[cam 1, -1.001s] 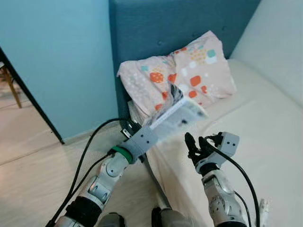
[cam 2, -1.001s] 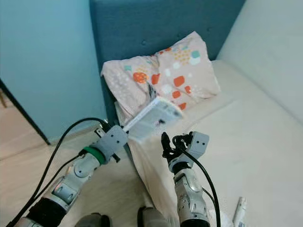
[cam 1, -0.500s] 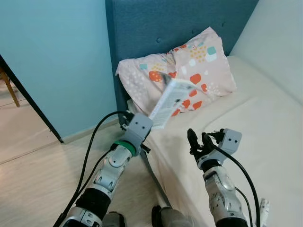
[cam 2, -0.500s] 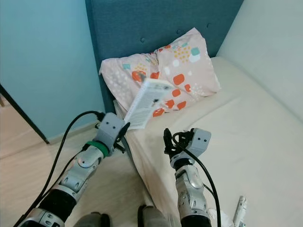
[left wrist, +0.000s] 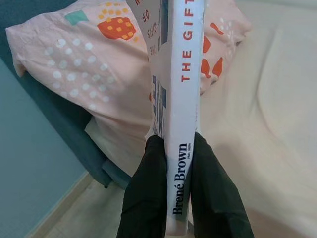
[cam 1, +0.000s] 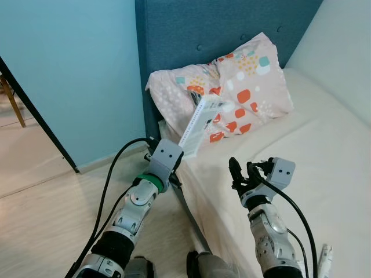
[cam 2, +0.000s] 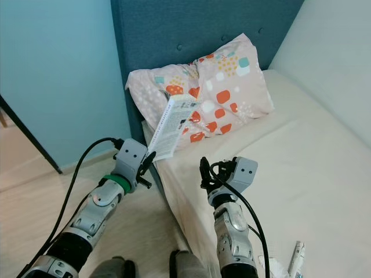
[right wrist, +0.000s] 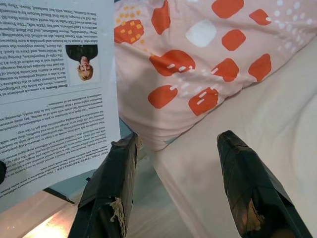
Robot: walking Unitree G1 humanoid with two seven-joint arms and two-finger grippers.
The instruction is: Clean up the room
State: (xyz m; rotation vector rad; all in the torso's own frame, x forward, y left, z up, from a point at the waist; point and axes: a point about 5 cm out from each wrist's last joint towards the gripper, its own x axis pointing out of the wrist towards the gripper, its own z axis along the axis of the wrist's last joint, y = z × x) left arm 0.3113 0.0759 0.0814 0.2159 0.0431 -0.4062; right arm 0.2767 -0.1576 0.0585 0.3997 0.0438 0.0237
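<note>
A white paperback book (cam 1: 200, 123) with red spine lettering stands nearly upright above the bed's near corner, in front of the pillow (cam 1: 243, 81). My left gripper (left wrist: 173, 145) is shut on the book's lower end, one black finger (left wrist: 151, 168) on each cover. The pillow is pale pink with orange and teal patches and leans against the teal headboard (cam 1: 203, 29). My right gripper (cam 1: 240, 169) hovers open over the edge of the cream mattress (cam 1: 313, 145), just right of the book, with nothing between its fingers (right wrist: 237, 163). The book's back cover (right wrist: 49, 74) shows beside it.
A light blue wall (cam 1: 69, 69) rises left of the headboard, with pale wood floor (cam 1: 35, 197) below. A dark slanted bar (cam 1: 35, 116) and a wooden chair leg (cam 1: 11, 104) stand at the far left. A small white object (cam 1: 324, 258) lies on the mattress at bottom right.
My left arm has swung the book from a flat tilt pointing right over the bed to nearly upright, closer to the headboard. The right gripper has shifted a little and stayed open.
</note>
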